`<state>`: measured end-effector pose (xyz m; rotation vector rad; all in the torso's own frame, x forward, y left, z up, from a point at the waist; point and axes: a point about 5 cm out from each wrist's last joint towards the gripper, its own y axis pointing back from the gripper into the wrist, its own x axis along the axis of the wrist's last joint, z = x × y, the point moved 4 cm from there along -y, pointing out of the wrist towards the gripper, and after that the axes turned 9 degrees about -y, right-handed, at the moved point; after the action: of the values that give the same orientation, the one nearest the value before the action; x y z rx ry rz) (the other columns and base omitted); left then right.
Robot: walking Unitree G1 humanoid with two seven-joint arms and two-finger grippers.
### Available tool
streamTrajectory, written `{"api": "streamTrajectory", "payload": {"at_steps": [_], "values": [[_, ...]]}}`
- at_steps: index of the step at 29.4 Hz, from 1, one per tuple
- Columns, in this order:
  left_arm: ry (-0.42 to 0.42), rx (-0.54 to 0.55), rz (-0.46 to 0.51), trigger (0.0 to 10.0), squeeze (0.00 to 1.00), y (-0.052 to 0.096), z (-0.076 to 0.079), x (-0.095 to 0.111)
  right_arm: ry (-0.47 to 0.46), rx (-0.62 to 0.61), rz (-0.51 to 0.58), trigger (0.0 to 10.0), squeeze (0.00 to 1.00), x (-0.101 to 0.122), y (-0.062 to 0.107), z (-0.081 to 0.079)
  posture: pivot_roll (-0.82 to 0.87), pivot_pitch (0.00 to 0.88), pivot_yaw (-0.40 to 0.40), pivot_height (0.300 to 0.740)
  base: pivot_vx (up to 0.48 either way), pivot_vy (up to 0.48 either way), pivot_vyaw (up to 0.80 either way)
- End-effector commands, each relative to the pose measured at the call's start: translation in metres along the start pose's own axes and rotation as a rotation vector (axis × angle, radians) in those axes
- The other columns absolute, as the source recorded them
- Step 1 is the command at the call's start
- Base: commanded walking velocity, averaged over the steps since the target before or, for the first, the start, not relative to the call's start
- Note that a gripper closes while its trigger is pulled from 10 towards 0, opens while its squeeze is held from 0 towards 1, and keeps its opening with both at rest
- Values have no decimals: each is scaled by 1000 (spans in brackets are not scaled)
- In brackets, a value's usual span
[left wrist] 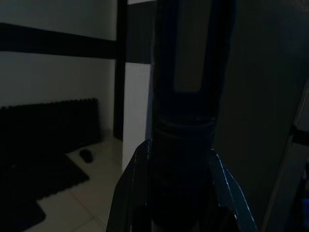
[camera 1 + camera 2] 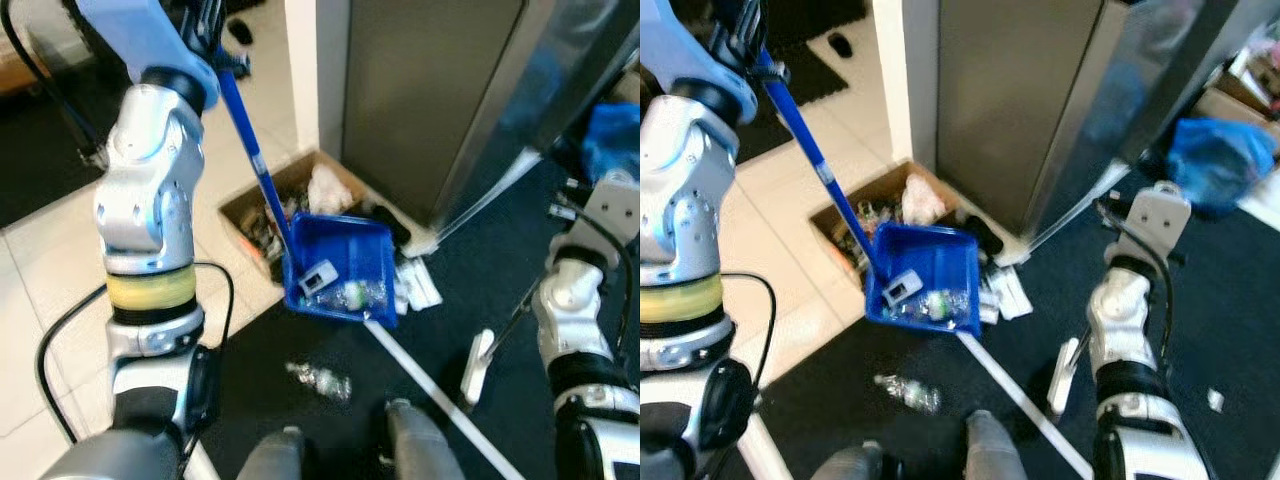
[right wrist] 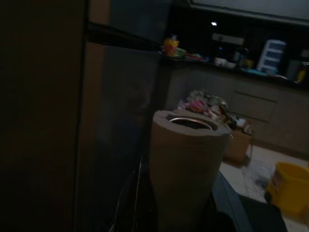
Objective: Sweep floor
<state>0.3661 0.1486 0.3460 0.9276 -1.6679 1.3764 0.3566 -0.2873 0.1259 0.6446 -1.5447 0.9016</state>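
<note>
You have a grey cabinet (image 2: 420,100) ahead, a blue bag (image 2: 1220,160) on the dark mat (image 2: 1240,300), and a yellow bucket (image 3: 289,186) beyond the right gripper.

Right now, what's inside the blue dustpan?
The blue dustpan, held up on its long handle above the cardboard box, carries a small white-grey piece and some clear, crumpled plastic litter. Its walls hide anything in the deep corners, and blur leaves smaller bits uncertain.

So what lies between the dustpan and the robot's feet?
A crumpled clear bottle on the dark mat, seen in both eye views, below the dustpan.
</note>
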Motion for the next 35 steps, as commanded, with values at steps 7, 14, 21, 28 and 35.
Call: {"api": "streamTrajectory", "payload": {"at_steps": [7, 14, 21, 28, 35], "values": [[2, -9, 65, 10000, 0, 0, -2, 15, 2, -1, 25, 10000, 0, 3, -1, 1, 70, 62, -13, 740, 286, 0, 0], [-71, -83, 52, 10000, 0, 0, 3, 11, 4, -6, 24, 10000, 0, 2, 0, 3, 70, 63, -11, 740, 0, 0, 0], [-145, -173, 60, 10000, 0, 0, 10, 10, 3, -2, 22, 10000, 0, 1, 2, 2, 73, 66, -11, 740, 0, 0, 0], [-259, -211, 52, 10000, 0, 0, 11, 3, 4, -5, 20, 10000, 0, 0, 3, 4, 71, 70, -7, 740, 0, 0, 0], [-393, -154, 51, 10000, 0, -4, 0, -5, 4, -5, 21, 10000, 0, 0, 3, 4, 67, 73, -9, 740, 0, 0, 0]]}}
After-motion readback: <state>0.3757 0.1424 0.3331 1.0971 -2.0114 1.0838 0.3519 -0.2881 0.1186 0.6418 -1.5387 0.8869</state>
